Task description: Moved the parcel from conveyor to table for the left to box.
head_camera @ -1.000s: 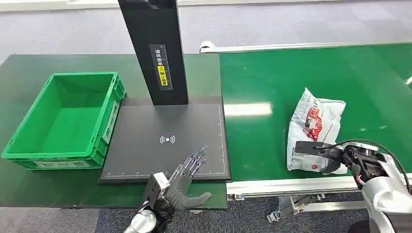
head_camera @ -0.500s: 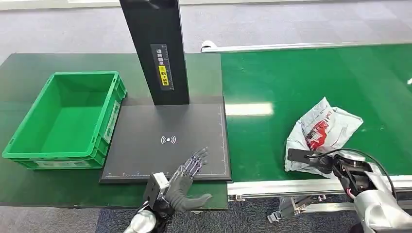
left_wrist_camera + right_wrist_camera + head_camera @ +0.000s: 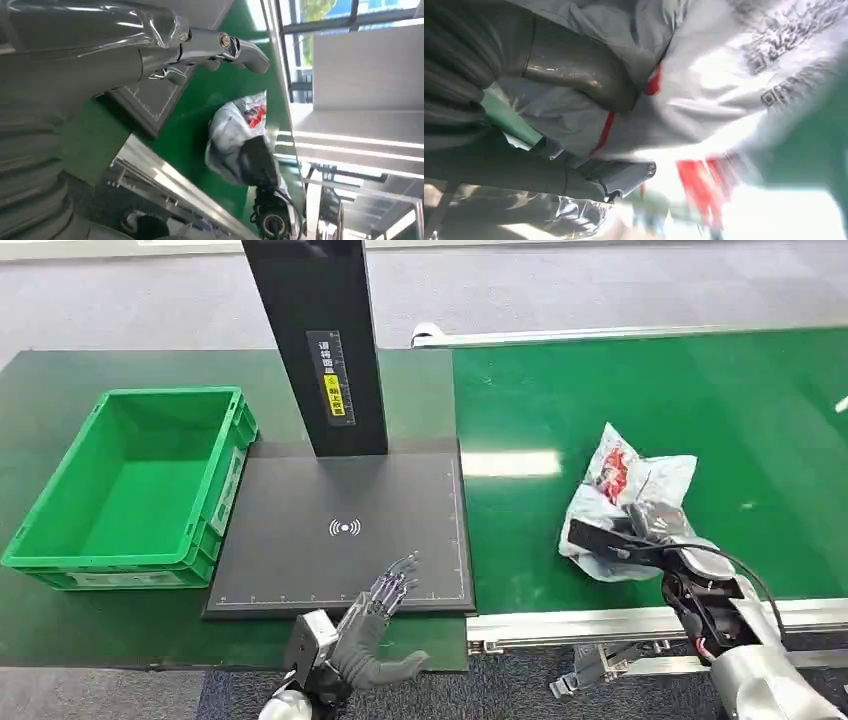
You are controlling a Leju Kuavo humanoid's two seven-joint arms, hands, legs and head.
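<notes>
Head view: nearest, the left hand [image 3: 375, 625] rests at the near edge of the pad [image 3: 340, 530], fingers spread, holding nothing. The right hand [image 3: 640, 535] grips the parcel [image 3: 625, 495], thumb and fingers pressed into the crumpled bag, confirmed in the right wrist view. The parcel sits near the front of the conveyor [image 3: 700, 400]; whether it is lifted clear cannot be told. Judged step: carry in hand, grasp secured. Next move calls for raising the bag off the belt and crossing to the pad. Open room lies between the left hand and post [image 3: 320, 340]; the box [image 3: 130, 480] stands beyond, well apart.
</notes>
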